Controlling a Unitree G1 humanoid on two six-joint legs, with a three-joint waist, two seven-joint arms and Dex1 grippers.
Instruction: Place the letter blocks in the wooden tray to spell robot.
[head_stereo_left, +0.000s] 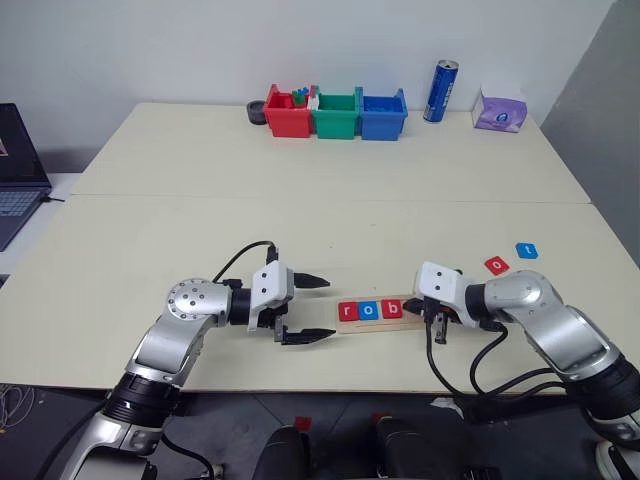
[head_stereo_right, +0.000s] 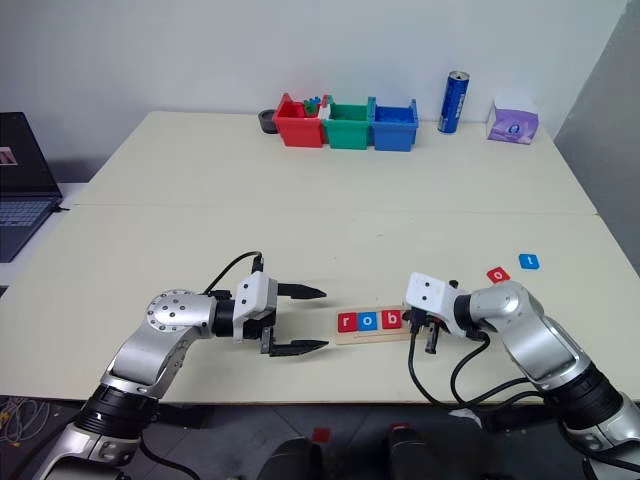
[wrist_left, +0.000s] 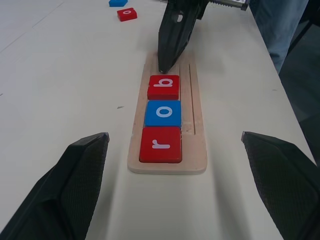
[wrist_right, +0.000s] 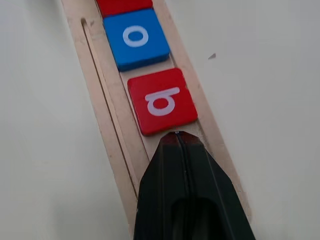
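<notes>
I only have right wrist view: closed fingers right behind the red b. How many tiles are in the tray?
Observer: Three: red r, blue o, red b in the wooden tray.
Operator: Where are the others?
Observer: Red o and blue t lie on the table, beyond the right gripper.
Operator: Left gripper?
Observer: Left gripper is open and empty, off the tray's r end.

Even, soft light falls from above onto my table (head_stereo_left: 300, 220); shadows beneath my arms stay faint and short. No harsh glare. My left fingers (wrist_left: 60, 190) loom blurred and dark up close, while the tray (wrist_left: 167, 167) ahead stays sharp.
</notes>
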